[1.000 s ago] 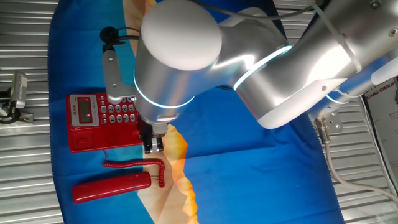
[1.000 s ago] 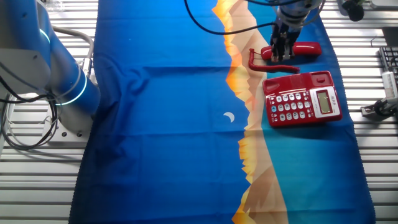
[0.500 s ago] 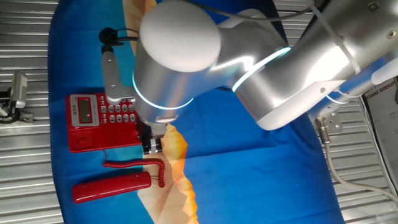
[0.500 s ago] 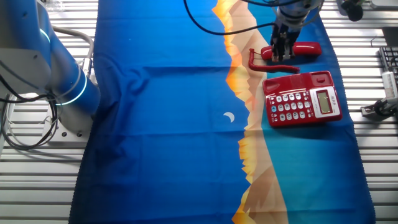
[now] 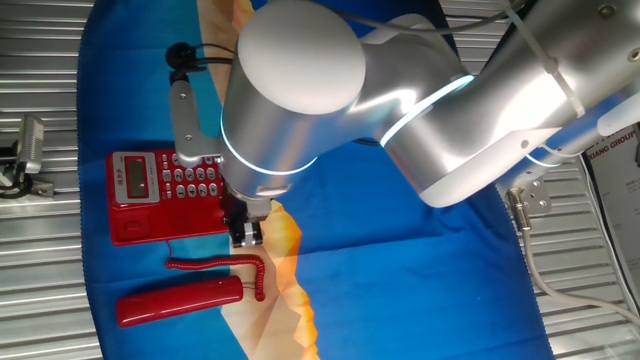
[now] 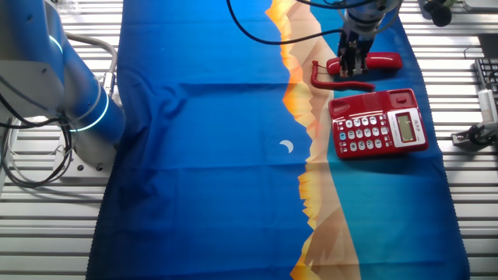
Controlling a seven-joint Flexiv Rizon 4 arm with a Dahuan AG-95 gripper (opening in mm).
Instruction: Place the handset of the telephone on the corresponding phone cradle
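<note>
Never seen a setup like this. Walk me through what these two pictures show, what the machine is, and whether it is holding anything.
Both pictures show one table from opposite sides. The big silver shape is a robot arm; it ends in a two-finger gripper, a small clamp. On the blue cloth sits a red telephone with buttons and a little screen. Its handset, joined by a coiled cord, lies on the cloth beside the base, not in the phone cradle. The gripper hangs over the handset; it is not gripping it.
</note>
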